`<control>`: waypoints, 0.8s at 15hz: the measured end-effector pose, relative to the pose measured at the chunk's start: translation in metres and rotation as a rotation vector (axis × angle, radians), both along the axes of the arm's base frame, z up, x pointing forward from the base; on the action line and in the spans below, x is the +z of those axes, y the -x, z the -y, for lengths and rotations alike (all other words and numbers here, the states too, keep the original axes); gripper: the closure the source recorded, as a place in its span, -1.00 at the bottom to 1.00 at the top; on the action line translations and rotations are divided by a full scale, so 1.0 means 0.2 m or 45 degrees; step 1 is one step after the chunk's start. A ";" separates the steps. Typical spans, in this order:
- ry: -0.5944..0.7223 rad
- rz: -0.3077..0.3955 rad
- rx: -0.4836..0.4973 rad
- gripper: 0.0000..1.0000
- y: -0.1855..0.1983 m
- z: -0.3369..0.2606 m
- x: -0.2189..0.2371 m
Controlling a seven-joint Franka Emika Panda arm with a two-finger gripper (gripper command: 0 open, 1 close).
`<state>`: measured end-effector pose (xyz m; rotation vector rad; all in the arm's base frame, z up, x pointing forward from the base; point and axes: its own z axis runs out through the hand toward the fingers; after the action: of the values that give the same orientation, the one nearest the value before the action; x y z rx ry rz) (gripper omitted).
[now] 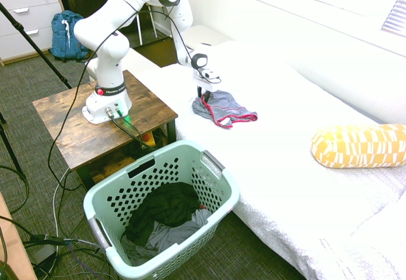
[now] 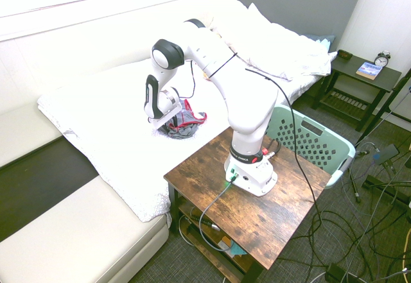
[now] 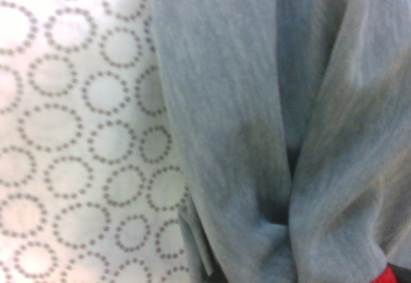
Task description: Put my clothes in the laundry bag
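Jaws press into the clothes [image 1: 223, 110] on the white bed [image 1: 298, 185].

A home bedroom: bed [image 1: 304, 166] with pillows [image 2: 282, 45], nightstand [image 2: 359, 71] with alarm clock [image 2: 382, 59], dresser [image 1: 25, 13].

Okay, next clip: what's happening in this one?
A white Franka arm has its gripper lowered onto the grey, red-trimmed garment lying on the white bed. Whether the jaws have closed on the fabric is not visible. The mint-green laundry basket sits on the floor beside the bed, already holding a black garment and a grey cloth.
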<state>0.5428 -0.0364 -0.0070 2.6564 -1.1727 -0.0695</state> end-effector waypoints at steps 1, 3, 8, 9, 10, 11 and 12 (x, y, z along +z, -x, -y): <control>0.002 -0.001 -0.014 1.00 0.04 0.03 0.00; -0.003 0.002 -0.032 1.00 0.09 0.06 0.02; -0.022 0.021 -0.047 1.00 0.14 0.14 0.16; -0.023 0.024 -0.041 1.00 0.14 0.16 0.22; -0.024 0.024 -0.033 1.00 0.13 0.20 0.29; -0.026 0.020 -0.013 1.00 0.13 0.24 0.37; -0.027 0.011 0.011 1.00 0.13 0.28 0.47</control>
<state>0.5176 -0.0921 0.0871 2.6825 -1.1696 -0.0690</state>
